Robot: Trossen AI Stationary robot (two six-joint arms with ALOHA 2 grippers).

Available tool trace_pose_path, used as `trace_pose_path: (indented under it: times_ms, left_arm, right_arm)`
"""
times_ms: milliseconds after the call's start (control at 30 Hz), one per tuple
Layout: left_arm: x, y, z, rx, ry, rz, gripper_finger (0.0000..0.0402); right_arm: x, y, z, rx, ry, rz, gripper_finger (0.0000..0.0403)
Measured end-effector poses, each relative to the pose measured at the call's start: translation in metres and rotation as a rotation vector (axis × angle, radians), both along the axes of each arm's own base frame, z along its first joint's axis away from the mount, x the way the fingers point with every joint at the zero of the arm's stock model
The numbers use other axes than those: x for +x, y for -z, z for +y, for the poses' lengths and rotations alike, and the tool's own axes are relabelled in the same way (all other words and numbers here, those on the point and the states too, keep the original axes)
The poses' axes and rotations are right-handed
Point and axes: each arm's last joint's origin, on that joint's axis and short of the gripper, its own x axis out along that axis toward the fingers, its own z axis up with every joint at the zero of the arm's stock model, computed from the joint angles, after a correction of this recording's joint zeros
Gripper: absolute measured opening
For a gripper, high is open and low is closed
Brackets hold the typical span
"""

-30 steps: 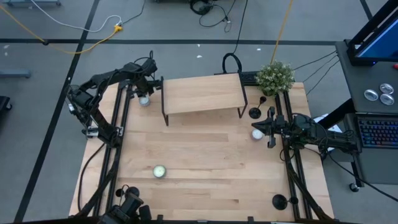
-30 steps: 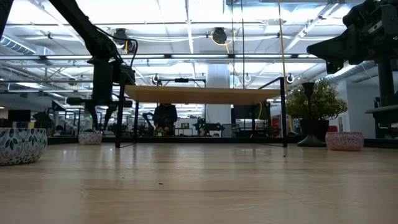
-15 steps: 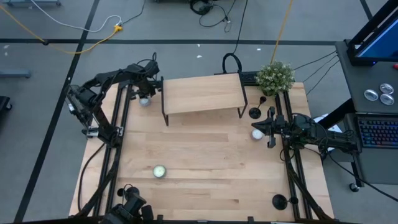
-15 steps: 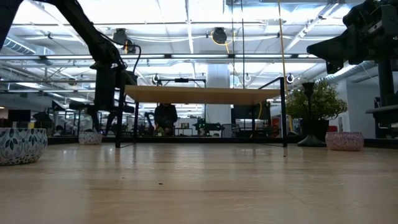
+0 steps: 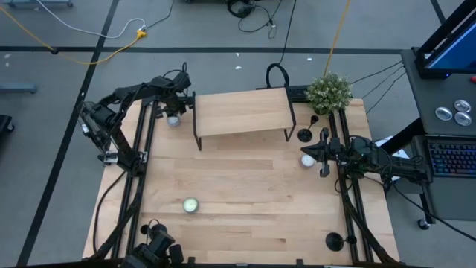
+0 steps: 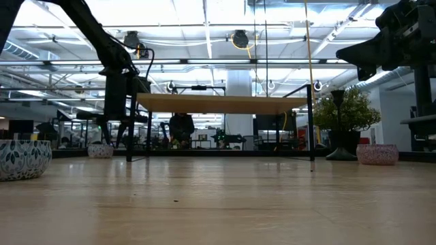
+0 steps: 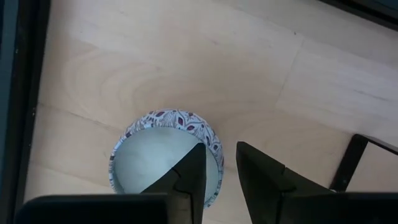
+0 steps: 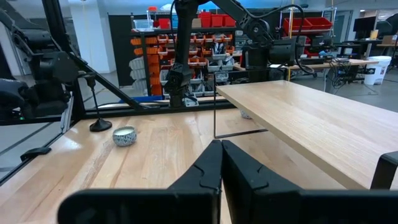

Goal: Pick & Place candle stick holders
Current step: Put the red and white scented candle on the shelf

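Hovering left end effector, fingers slightly parted, above patterned tealight

**What sits on the wooden table**

A big light wooden table holds everything. A small wooden shelf on thin black metal legs stands near the far edge. Three little round patterned candle tins sit on the table: one by the shelf's left end, one near the right side, and one near the front. Small black candle stick holders stand by the shelf's right end and at the front right corner.
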Motion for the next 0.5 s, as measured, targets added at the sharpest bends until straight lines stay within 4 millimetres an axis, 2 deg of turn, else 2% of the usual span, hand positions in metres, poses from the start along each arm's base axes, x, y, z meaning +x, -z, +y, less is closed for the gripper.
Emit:
trace_pose_path:
  times_ms: [300, 500]
  left_arm:
    - [-0.0002, 0.0000, 0.0000, 0.001, 0.009, 0.004, 0.0087]
    - [0.0003, -0.0001, 0.0007, 0.009, 0.028, 0.003, 0.0013]
  right_arm:
    - [0.0000, 0.0000, 0.0000, 0.000, 0.000, 0.000, 0.0000]
    - [0.0000, 0.0000, 0.0000, 0.000, 0.000, 0.000, 0.0000]
